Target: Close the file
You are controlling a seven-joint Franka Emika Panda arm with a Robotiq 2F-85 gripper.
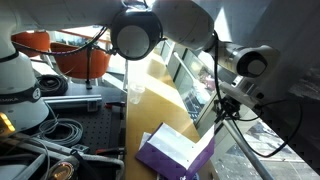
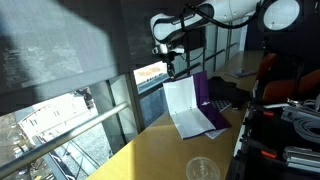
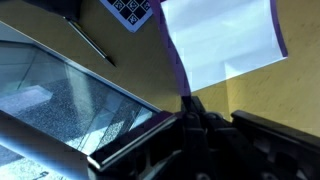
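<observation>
The purple file (image 2: 212, 118) lies open on the yellow table, with white sheets (image 2: 185, 105) showing inside. One purple cover (image 2: 200, 88) stands lifted, nearly upright. My gripper (image 2: 176, 68) is shut on the top edge of that cover. In the wrist view the fingers (image 3: 190, 108) pinch the thin purple edge (image 3: 174, 58), with the white paper (image 3: 225, 40) beyond. In an exterior view the file (image 1: 165, 152) sits at the table's near end, its raised cover (image 1: 206, 152) below the gripper (image 1: 224, 106).
A black-and-white checkered card (image 3: 130, 10) and a thin dark pen (image 3: 95, 45) lie by the file. A clear round cup (image 2: 203, 168) stands on the yellow table (image 2: 150, 150). A window with a rail (image 2: 100, 115) runs along the table edge. Cables and gear (image 1: 50, 135) crowd the adjoining bench.
</observation>
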